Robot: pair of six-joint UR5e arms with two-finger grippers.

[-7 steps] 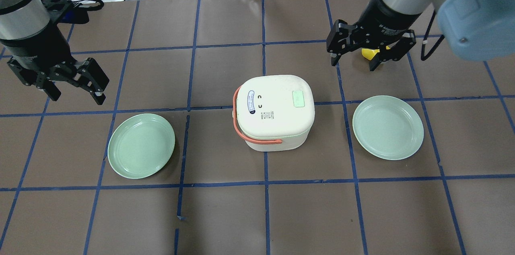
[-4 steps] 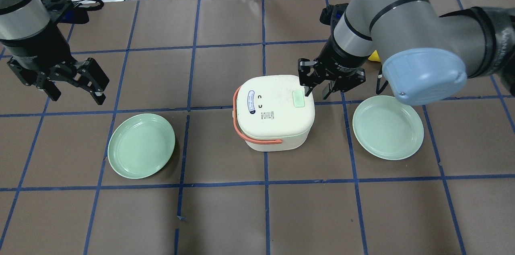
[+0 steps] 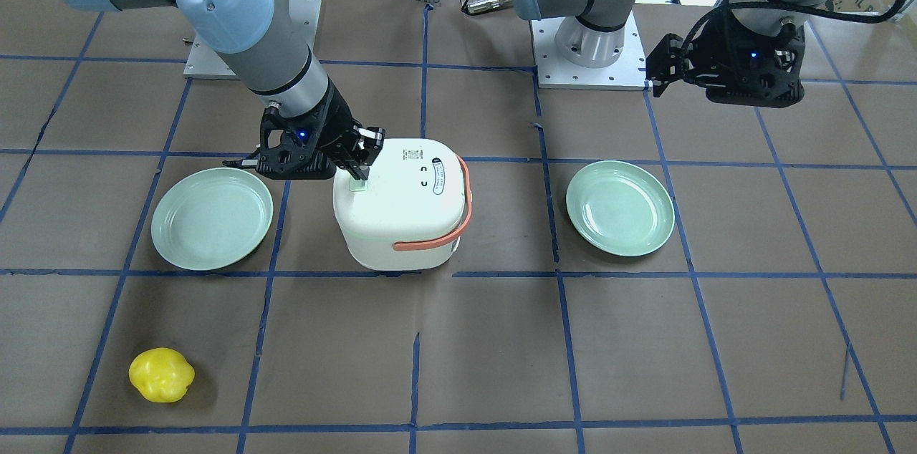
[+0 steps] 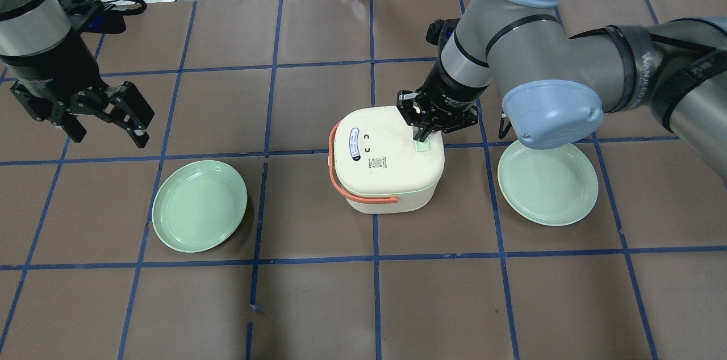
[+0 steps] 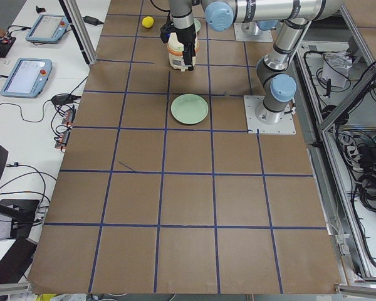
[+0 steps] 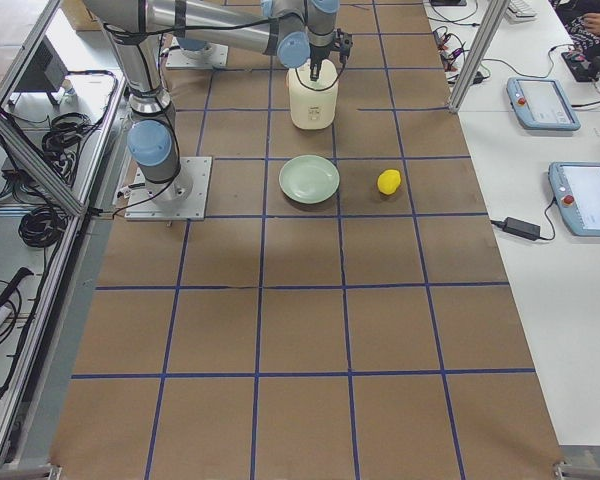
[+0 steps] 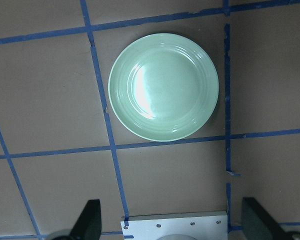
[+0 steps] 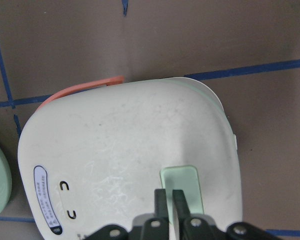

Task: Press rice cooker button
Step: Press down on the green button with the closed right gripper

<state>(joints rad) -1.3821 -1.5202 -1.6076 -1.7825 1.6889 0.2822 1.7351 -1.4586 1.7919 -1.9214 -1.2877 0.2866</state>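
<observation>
A cream rice cooker (image 4: pixel 380 161) with an orange handle stands mid-table, also in the front view (image 3: pixel 401 218) and the right wrist view (image 8: pixel 115 160). Its pale green button (image 8: pixel 182 182) is on the lid's right side (image 4: pixel 423 146). My right gripper (image 4: pixel 421 134) is shut and empty, with its joined fingertips (image 8: pixel 170 200) down on the button (image 3: pixel 356 187). My left gripper (image 4: pixel 107 132) is open and empty, hanging above the table to the far left of the cooker.
A green plate (image 4: pixel 199 205) lies left of the cooker, below the left gripper (image 7: pixel 163 86). A second green plate (image 4: pixel 548 180) lies right of the cooker, under the right arm's elbow. A yellow pepper-like object (image 3: pixel 161 374) lies on the operators' side.
My right arm swung from the back right over to the cooker. Its gripper went from wide open to shut and came down on the button. The left arm has not moved.
</observation>
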